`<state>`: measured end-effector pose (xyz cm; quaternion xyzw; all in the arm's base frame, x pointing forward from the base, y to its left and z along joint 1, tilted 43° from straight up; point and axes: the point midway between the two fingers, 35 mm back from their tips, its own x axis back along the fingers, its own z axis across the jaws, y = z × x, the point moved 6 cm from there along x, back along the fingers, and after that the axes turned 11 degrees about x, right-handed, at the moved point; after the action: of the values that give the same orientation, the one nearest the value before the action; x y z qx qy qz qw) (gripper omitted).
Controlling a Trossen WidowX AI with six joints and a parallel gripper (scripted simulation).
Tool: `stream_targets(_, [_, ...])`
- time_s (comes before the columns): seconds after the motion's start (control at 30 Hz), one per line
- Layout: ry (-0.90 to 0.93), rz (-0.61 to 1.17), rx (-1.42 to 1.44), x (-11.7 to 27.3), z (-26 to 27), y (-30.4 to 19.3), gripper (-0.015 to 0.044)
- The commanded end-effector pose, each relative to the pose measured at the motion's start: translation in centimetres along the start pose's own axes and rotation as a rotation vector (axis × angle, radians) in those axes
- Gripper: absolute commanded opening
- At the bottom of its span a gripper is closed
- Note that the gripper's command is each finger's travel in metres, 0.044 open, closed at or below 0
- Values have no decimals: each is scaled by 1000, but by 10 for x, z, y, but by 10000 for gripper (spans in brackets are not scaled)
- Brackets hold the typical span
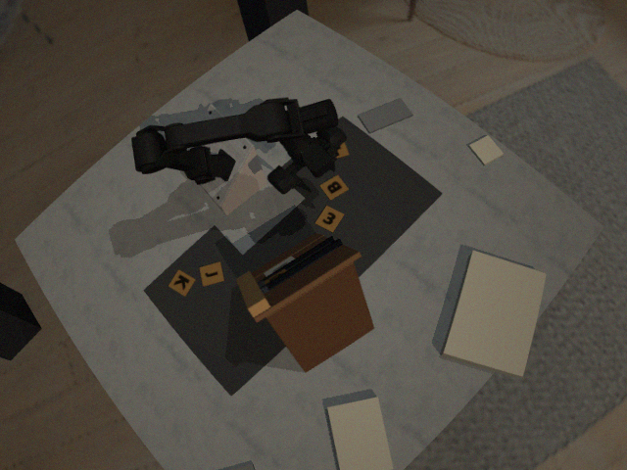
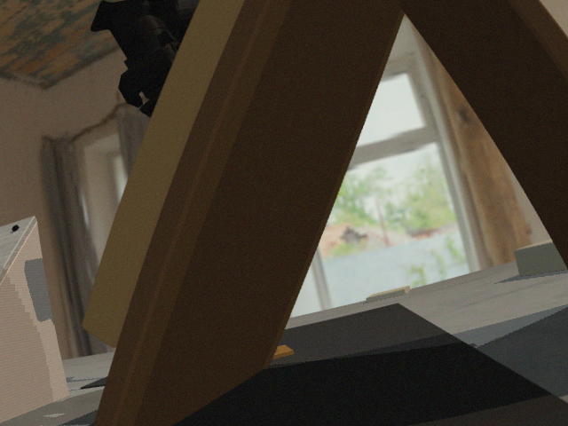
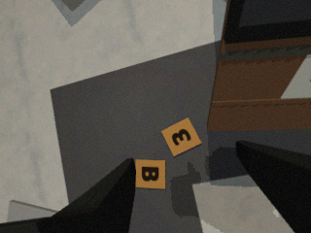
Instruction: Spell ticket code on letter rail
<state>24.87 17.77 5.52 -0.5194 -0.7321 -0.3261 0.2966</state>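
My gripper (image 1: 310, 175) (image 3: 185, 155) is open and empty, above the dark mat near the B and 3 tiles. The B tile (image 1: 334, 187) (image 3: 151, 174) shows beside the left fingertip in the wrist view; the 3 tile (image 1: 329, 218) (image 3: 181, 137) lies between it and the board. Another tile (image 1: 342, 151) is mostly hidden under the arm. The J tile (image 1: 212, 273) and K tile (image 1: 181, 282) lie left of the board. The sloped brown board (image 1: 323, 313) (image 3: 262, 80) carries the dark rail (image 3: 258, 36), with a bit of orange tile in its left end. The white ticket (image 3: 300, 80) is cut off, its code unreadable.
The dark mat (image 1: 395, 197) (image 3: 107, 116) lies under the loose tiles. A grey flat plate (image 1: 385, 115) and a small cream block (image 1: 486, 149) lie beyond it. Large cream blocks (image 1: 496, 313) (image 1: 359, 430) stand right of and below the board. The board's tall back rises beside the tiles.
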Motion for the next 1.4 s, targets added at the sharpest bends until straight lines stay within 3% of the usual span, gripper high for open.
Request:
stream_targets(0.0, [-53,128,-642,-54,39,-19,340])
stream_targets(0.7, [-337,215,-1679,-141,82,-66,340])
stream_targets(1.37, [-342,215,-1691,-143,83,-70,340])
